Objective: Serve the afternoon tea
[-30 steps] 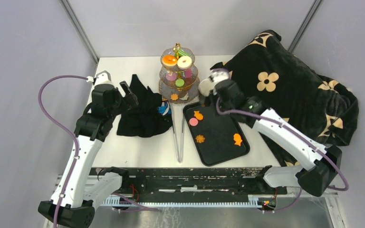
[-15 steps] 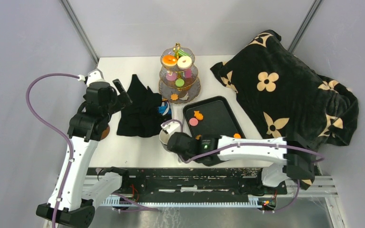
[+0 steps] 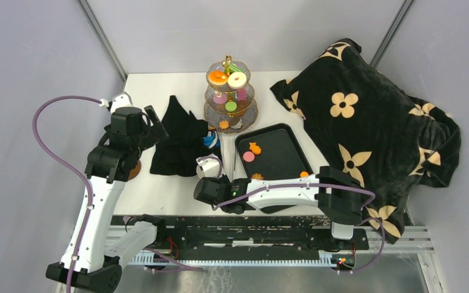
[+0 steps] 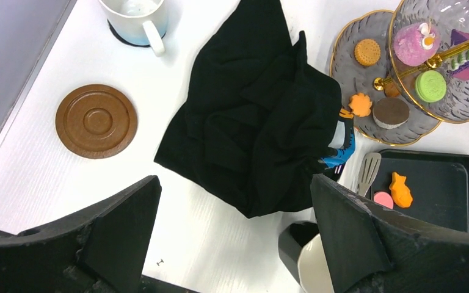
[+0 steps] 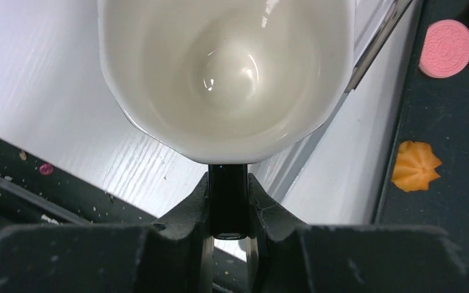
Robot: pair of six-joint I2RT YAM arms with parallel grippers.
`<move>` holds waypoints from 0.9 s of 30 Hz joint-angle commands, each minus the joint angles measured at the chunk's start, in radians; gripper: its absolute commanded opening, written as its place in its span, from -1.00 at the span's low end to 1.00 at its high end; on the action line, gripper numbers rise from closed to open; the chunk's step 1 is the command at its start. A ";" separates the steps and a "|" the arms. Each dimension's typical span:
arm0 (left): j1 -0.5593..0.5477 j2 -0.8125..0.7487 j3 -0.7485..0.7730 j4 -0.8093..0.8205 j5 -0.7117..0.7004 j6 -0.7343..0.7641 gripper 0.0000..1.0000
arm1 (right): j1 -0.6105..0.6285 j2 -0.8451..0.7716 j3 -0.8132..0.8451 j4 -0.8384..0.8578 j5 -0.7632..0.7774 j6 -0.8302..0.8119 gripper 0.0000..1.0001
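Colourful treats [image 3: 218,77] sit on stand [image 3: 249,118] and tray [image 3: 281,160].

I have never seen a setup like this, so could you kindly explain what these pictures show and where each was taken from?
These are two robot arms bolted to a white table, each ending in a two-finger gripper. One picture looks down from above; the other two come from cameras on the wrists. On the table are a tiered glass cake stand with colourful toy treats, a black rectangular tray with orange cookies and a pink disc, a crumpled black cloth, a round brown coaster and a black blanket with cream flowers. The right gripper pinches the dark handle of a glossy white mug; the left gripper hangs open above the cloth, holding nothing.
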 commanded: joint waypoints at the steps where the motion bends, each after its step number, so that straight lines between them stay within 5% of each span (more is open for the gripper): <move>1: 0.001 -0.007 0.037 -0.009 -0.019 -0.046 0.98 | 0.002 0.023 0.068 0.121 0.104 0.061 -0.99; 6: 0.002 -0.007 0.014 -0.011 -0.005 -0.036 0.98 | -0.015 0.072 0.130 0.037 0.118 0.134 -0.95; 11: 0.002 -0.003 0.018 -0.013 0.029 0.003 0.98 | -0.017 0.054 0.120 0.036 0.088 0.122 0.33; 16: 0.000 -0.011 0.031 -0.037 0.101 0.044 0.98 | -0.016 -0.085 0.077 0.037 0.069 0.043 0.98; 22: -0.005 -0.038 0.005 -0.150 0.167 -0.006 0.99 | -0.036 -0.359 -0.023 -0.070 0.143 -0.036 0.99; 27: -0.025 -0.098 -0.067 -0.235 0.220 -0.113 0.92 | -0.230 -0.611 -0.160 -0.226 0.201 -0.032 1.00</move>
